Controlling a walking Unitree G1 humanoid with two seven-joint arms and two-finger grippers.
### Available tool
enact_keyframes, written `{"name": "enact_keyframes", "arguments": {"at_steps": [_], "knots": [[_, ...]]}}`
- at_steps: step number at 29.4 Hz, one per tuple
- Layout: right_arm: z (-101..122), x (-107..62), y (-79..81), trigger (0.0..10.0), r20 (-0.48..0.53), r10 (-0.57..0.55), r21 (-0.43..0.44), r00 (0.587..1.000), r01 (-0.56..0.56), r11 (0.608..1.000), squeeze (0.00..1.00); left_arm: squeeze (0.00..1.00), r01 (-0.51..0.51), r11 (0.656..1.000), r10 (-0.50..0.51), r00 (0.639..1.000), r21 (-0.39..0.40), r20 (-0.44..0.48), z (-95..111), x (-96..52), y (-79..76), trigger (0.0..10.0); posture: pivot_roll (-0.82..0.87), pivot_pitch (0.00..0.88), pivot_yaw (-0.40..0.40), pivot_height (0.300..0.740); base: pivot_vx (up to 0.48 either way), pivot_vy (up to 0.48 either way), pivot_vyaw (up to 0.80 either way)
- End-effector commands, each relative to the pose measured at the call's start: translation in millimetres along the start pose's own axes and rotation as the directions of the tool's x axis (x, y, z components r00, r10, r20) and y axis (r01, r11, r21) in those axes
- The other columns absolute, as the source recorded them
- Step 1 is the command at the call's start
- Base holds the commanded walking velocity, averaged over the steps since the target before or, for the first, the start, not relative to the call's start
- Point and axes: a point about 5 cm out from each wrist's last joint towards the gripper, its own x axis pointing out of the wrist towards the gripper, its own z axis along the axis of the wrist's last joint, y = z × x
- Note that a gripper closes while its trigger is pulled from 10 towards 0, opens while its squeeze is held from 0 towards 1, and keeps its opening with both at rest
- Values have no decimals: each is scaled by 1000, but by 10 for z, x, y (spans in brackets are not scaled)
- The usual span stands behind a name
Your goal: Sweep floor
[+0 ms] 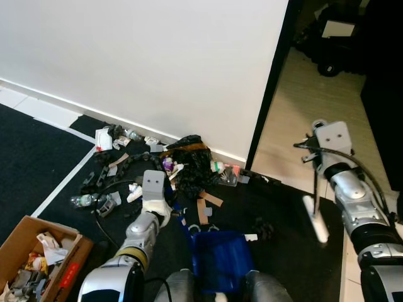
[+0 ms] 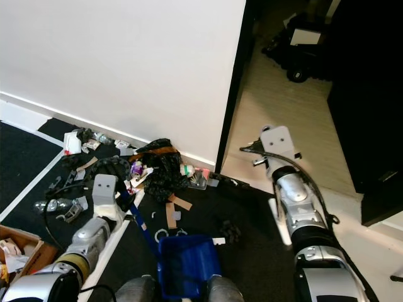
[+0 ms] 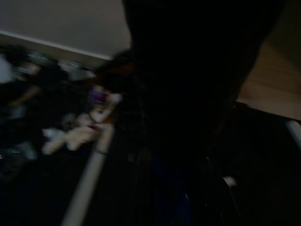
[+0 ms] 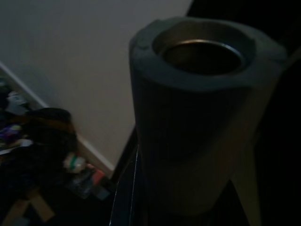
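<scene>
A blue dustpan point(image 1: 221, 257) is held low by the left gripper point(image 1: 165, 207), apparently by its handle, though the fingers' spread cannot be told. Beyond the dustpan, litter point(image 1: 182, 165) is heaped against the white wall point(image 1: 157, 63). A pale broom handle point(image 1: 315, 217) is gripped, seemingly, at the right gripper point(image 1: 313, 153), to the dustpan's right.

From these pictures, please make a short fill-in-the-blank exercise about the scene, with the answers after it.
1. The dustpan on the dark carpet is ____ in colour.
2. The litter pile lies against the foot of the white ____.
3. The cardboard box of rubbish stands on the robot's ____ side.

Answers: blue; wall; left
</scene>
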Motion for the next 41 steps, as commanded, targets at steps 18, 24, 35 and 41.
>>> {"name": "enact_keyframes", "arguments": {"at_steps": [18,24,35,41], "knots": [[-3,-23,370,10000,21,147,-24,989,-146,989,0,0,-57,948,-10,978,314,207,575,-91,467,10000,85,143,-4,740,0,0,0],[19,-30,519,10000,34,199,-25,979,-198,980,0,0,6,899,-67,990,437,124,416,-138,435,10000,92,173,-7,740,0,0,0],[24,-36,521,10000,33,213,-36,976,-212,977,0,0,-215,878,91,953,429,290,862,-251,849,10000,100,183,-17,740,0,0,0],[40,-20,522,10000,36,210,-36,977,-209,977,0,0,-213,882,59,935,420,351,1061,-286,902,10000,106,182,-15,740,0,0,0]]}}
